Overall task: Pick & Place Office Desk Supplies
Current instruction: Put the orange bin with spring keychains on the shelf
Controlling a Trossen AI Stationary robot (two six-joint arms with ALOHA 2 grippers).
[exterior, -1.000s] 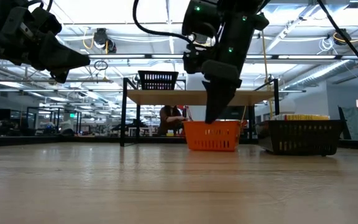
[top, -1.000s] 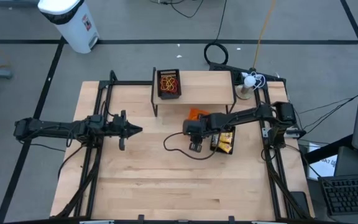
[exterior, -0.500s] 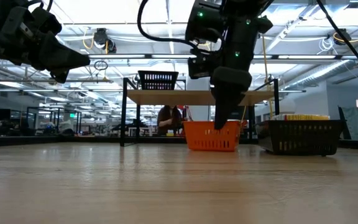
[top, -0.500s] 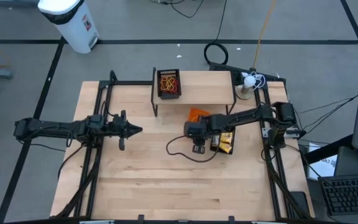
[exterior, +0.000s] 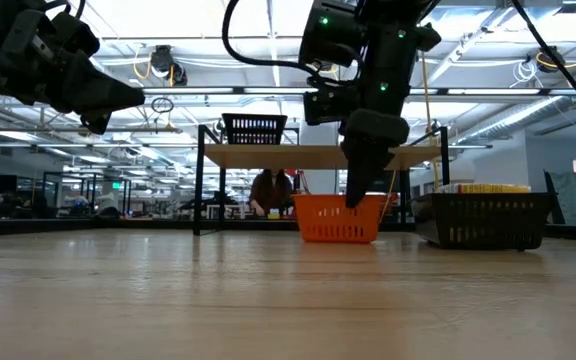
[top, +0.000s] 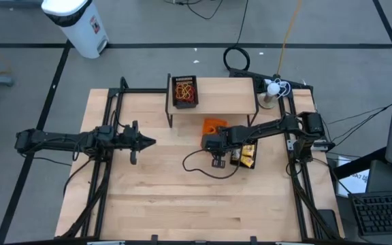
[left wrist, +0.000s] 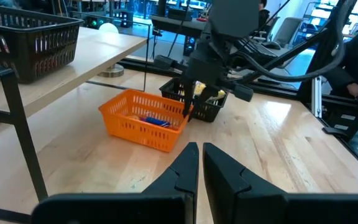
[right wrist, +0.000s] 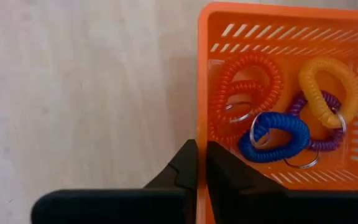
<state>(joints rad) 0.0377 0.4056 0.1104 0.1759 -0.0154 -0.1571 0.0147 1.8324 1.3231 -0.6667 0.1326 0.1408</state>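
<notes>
the right gripper [right wrist: 197, 163] hangs over the edge of the orange bin [right wrist: 278, 18], its two fingers closing on the bin's rim on the side toward the open table, pinching it. inside the bin, just past that rim, lie the coiled rings: a red ring [right wrist: 244, 87] nearest the fingers, a blue ring [right wrist: 275, 138] touching it, a yellow-orange ring [right wrist: 329, 87] farther in, and a purple ring [right wrist: 319, 124] partly under the blue and yellow ones. small metal key loops are attached to them.

from above, the orange bin [top: 213, 125] sits just in front of the raised shelf [top: 216, 95], with a black mesh bin [top: 245, 155] holding yellow-and-white packets [top: 248, 154] close beside it. another black mesh bin [top: 185, 91] of rubber bands [top: 184, 90] stands on the shelf. bare wood lies open on the bin's side away from the shelf.

the left gripper [top: 151, 141] waits well apart from the orange bin, fingers closed and empty.

no writing is readable.
</notes>
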